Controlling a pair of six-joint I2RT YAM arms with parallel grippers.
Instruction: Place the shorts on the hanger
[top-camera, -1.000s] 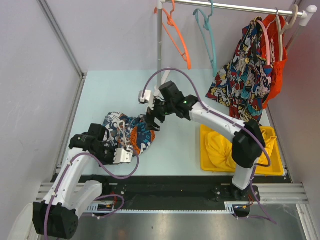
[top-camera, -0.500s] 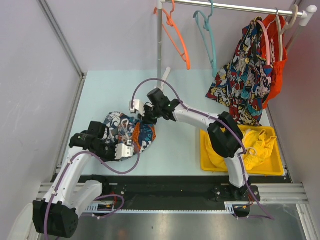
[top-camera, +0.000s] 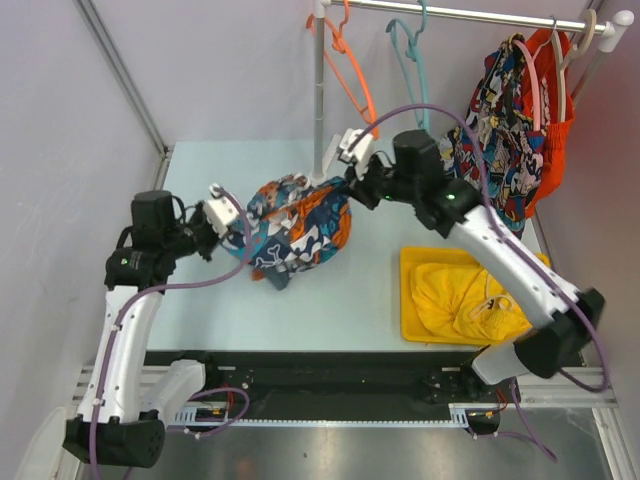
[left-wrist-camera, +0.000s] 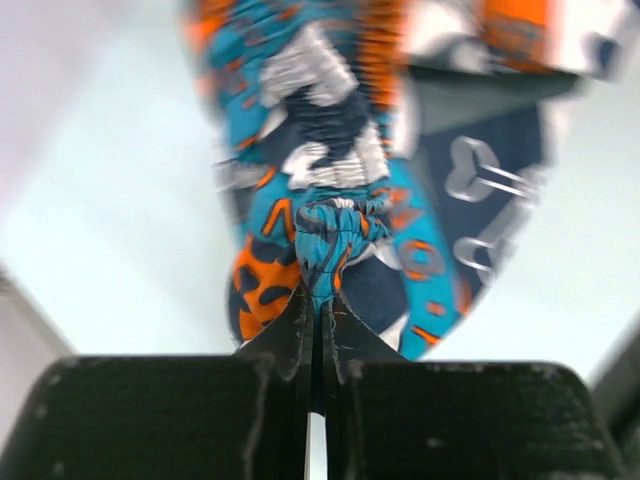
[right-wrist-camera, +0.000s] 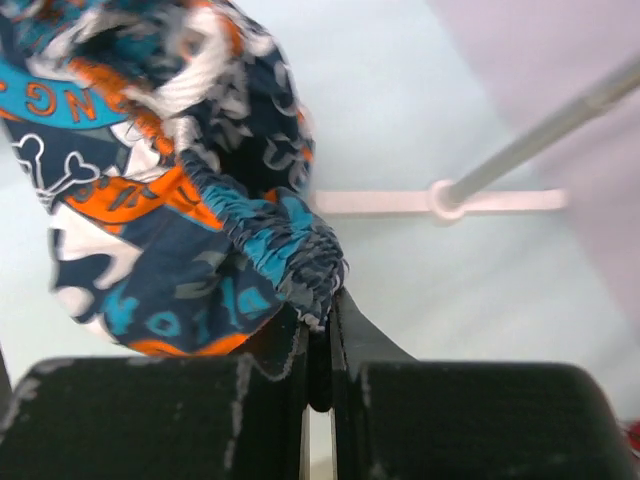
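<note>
The shorts (top-camera: 297, 228), printed in navy, teal, orange and white, hang above the table between my two grippers. My left gripper (top-camera: 232, 222) is shut on their left edge; in the left wrist view the bunched fabric (left-wrist-camera: 335, 235) sits pinched at the fingertips (left-wrist-camera: 322, 300). On the right side, my right gripper (top-camera: 352, 183) is shut on the gathered waistband (right-wrist-camera: 285, 250), its tips (right-wrist-camera: 322, 310) closed on the cloth. The teal hanger (top-camera: 415, 70) hangs by its hook from the rail, above and to the right of the shorts.
An orange hanger (top-camera: 352, 72) hangs left of the teal one, beside the rack's upright pole (top-camera: 320, 95). Comic-print shorts (top-camera: 500, 150) and an orange garment hang at the rail's right end. A yellow tray (top-camera: 418, 330) with a yellow garment (top-camera: 465, 298) lies at the front right.
Both arms have lifted the shorts off the table and carried them back and right, toward the rail. The right gripper, open a second ago, has shut on the waistband.
</note>
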